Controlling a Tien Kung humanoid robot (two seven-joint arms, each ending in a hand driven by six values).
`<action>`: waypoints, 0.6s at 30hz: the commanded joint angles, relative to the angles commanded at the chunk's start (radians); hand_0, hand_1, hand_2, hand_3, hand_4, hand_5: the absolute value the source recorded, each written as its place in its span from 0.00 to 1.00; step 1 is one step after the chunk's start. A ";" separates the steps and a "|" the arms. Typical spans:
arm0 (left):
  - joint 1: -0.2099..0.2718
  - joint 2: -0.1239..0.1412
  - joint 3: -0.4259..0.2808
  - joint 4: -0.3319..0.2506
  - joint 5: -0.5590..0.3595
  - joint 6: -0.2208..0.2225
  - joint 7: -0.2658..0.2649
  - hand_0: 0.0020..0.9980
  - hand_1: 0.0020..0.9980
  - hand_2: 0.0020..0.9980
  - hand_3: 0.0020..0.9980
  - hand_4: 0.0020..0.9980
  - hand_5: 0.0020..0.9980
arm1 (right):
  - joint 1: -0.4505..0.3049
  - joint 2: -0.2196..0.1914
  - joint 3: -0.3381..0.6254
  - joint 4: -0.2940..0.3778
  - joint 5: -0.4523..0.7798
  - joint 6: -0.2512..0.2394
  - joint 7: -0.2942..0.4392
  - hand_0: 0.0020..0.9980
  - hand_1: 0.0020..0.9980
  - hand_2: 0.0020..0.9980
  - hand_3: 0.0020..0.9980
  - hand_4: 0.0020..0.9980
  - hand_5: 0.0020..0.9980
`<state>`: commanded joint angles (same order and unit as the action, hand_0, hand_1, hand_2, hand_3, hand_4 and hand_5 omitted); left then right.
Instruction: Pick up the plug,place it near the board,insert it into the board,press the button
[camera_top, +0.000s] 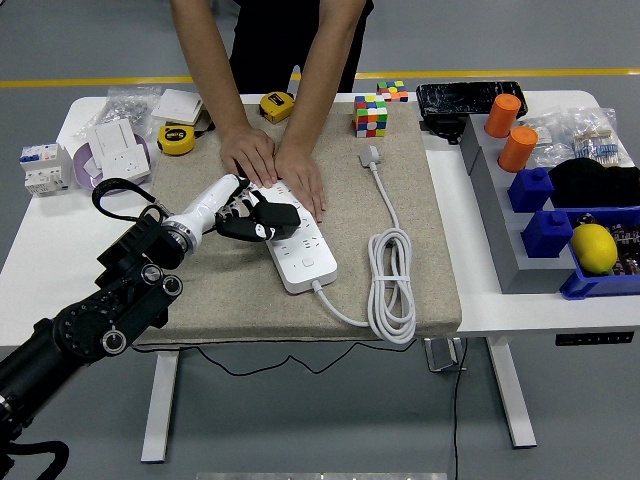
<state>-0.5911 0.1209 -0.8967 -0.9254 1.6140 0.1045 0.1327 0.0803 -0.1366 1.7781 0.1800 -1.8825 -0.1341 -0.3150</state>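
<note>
A white power strip (300, 245) lies on the beige mat (400, 290), its white cable (392, 285) coiled to the right. My left hand (238, 217) is shut on a black plug (277, 219) and holds it on the strip's upper sockets. A person at the far side presses both hands (275, 165) flat on the strip's far end. The strip's button sits near its front end (308, 264). The right hand does not show.
Two yellow tape measures (177, 138) and a Rubik's cube (370, 115) lie at the mat's back. White boxes and sockets (110, 145) sit at left. At right are orange cylinders (517, 148), blue bins (548, 232) and a lemon (593, 247).
</note>
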 joint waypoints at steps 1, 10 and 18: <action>0.000 0.000 0.000 0.001 0.002 0.000 0.001 0.23 0.16 0.27 0.37 0.80 0.27 | 0.000 0.000 0.000 0.000 0.000 0.000 0.000 0.97 0.68 0.61 0.59 1.00 0.70; 0.008 -0.006 0.004 0.026 -0.091 0.042 -0.028 0.23 0.16 0.26 0.36 0.79 0.31 | -0.002 -0.001 -0.005 0.000 0.003 0.000 0.003 0.97 0.68 0.61 0.59 1.00 0.70; 0.027 -0.013 -0.017 0.037 -0.227 0.069 -0.078 0.23 0.16 0.25 0.35 0.79 0.33 | -0.007 0.000 -0.004 0.000 0.002 0.000 0.003 0.97 0.68 0.61 0.59 1.00 0.70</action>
<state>-0.5638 0.1083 -0.9138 -0.8883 1.3868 0.1736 0.0543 0.0733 -0.1370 1.7743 0.1800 -1.8804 -0.1338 -0.3123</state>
